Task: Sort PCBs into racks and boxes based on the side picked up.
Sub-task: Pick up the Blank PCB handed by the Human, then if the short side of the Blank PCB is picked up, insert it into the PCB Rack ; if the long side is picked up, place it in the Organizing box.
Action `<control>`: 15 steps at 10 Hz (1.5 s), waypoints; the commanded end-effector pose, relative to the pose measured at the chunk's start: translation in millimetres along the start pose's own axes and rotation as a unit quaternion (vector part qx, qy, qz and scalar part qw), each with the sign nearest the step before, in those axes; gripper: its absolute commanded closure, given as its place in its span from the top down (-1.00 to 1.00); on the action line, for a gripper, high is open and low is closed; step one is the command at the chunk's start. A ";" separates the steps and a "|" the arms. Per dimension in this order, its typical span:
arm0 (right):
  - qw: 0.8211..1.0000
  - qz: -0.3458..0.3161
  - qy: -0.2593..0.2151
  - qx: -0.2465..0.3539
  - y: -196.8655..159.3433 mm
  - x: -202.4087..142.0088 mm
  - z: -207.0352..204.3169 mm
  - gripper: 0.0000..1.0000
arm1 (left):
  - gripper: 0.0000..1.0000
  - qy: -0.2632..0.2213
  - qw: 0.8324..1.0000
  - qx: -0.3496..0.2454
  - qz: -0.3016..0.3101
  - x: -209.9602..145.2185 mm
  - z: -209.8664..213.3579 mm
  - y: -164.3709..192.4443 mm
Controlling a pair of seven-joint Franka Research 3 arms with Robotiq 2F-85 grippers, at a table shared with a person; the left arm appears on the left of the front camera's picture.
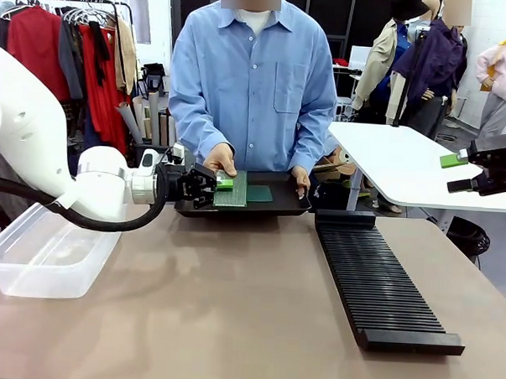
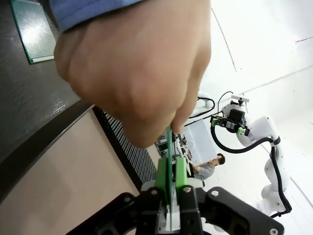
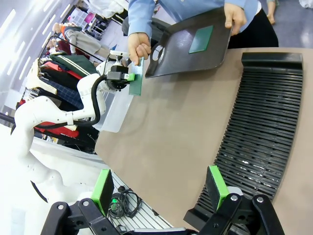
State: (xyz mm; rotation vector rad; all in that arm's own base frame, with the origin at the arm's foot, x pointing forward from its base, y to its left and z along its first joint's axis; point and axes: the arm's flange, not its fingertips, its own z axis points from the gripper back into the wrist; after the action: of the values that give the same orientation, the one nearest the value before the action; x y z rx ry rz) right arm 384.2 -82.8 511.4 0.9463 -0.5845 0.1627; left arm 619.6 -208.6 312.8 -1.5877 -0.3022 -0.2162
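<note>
**Handover at the tray.** The left hand (image 1: 220, 185) pinches one edge of a PCB (image 2: 168, 147) between its pads, at the tray's left end. The person's hand (image 1: 221, 159) grips the same board close beside the pads. A second PCB (image 1: 259, 193) lies flat on the tray (image 1: 286, 207), loose, to the right of the first. The right hand (image 3: 161, 188) hangs spread at far right, holding nothing. The rack (image 1: 382, 283), right, and the box (image 1: 31, 268), near left, show no boards. Sorting appears barely begun: the handover is unfinished and both boards remain to be placed.
</note>
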 end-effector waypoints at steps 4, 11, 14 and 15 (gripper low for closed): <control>1.000 0.001 -0.011 0.009 1.7 4.4 -1.7 1.00 | -1.00 0.025 0.999 -0.014 0.015 5.7 -3.7 0.2; 1.000 0.001 -0.011 0.009 1.7 4.4 -1.7 1.00 | -1.00 0.007 1.000 0.001 0.002 1.4 -0.7 -1.1; 1.000 0.001 -0.011 0.009 1.7 4.4 -1.7 1.00 | -1.00 0.007 1.000 0.001 0.002 1.4 -0.7 -1.1; 1.000 0.001 -0.011 0.009 1.7 4.4 -1.7 1.00 | -1.00 0.007 1.000 0.001 0.002 1.4 -0.7 -1.1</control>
State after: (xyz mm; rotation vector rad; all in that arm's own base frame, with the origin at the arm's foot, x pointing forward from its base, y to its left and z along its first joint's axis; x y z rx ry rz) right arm 384.2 -82.8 511.4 0.9463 -0.5845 0.1626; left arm 621.0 -208.6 313.0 -1.5833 -0.2847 -0.2185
